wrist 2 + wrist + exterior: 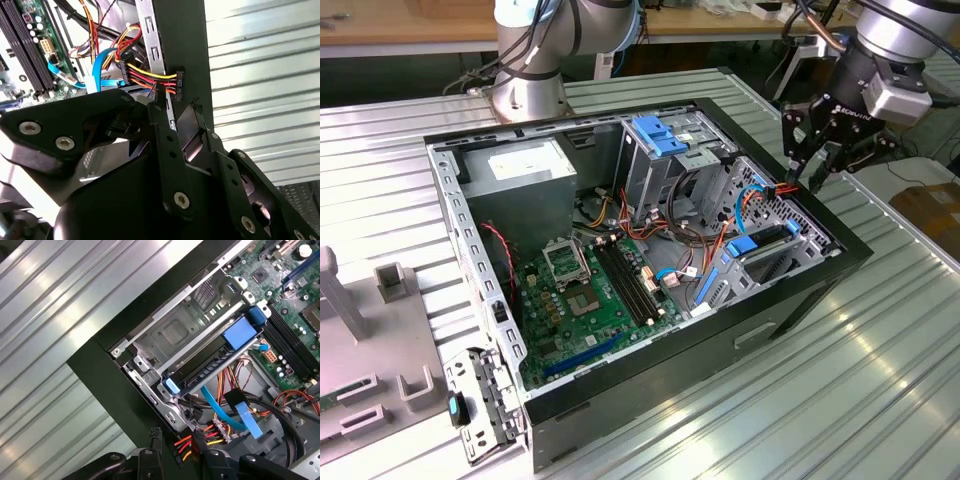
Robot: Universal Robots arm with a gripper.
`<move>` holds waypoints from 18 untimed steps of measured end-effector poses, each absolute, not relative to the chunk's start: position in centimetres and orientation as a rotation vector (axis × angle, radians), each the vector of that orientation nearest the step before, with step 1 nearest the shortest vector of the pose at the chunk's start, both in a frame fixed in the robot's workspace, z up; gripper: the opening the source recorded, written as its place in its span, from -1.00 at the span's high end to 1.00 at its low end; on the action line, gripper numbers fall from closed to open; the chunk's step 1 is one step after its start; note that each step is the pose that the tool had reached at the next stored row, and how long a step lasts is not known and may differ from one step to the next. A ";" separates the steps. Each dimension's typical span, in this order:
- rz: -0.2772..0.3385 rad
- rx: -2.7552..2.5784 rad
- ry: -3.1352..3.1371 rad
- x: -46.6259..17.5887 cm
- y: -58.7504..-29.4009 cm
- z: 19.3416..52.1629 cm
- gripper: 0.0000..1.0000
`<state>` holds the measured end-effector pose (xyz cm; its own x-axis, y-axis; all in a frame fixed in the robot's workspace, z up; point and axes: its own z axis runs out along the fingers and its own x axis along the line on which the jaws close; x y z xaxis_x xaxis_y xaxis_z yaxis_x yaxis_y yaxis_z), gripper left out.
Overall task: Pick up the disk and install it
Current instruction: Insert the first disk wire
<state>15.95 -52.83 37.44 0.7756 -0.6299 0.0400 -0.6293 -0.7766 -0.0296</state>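
Even overhead light fell bright on the ribbed bench (880, 330), which glared nearly white in both wrist views, while the open computer case (800, 300) kept soft shadow inside, and the tool (175, 150) loomed dark and blurred in the second wrist view.

The exterior view looks down from high and far at the open computer case (650, 270). Both wrist views sit close above its edge, sharing the power connector (177, 82) (176, 454) at the gripper (182, 112).

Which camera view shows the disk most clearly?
The first wrist view: the disk lies across its metal bay, both blue rail ends visible. The exterior view shows it small. The second wrist view shows the gripper and cables.
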 end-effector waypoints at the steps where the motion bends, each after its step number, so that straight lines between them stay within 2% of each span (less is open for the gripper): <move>1: -0.075 -2.960 1.002 16.0 -52.8 37.3 0.26; 13: -0.077 -3.034 0.728 16.4 -52.5 36.8 0.26; 18: -0.120 -3.054 0.630 16.4 -52.4 36.7 0.26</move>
<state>16.36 -52.39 36.75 0.9155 -0.3960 0.0710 -0.3944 -0.9182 -0.0361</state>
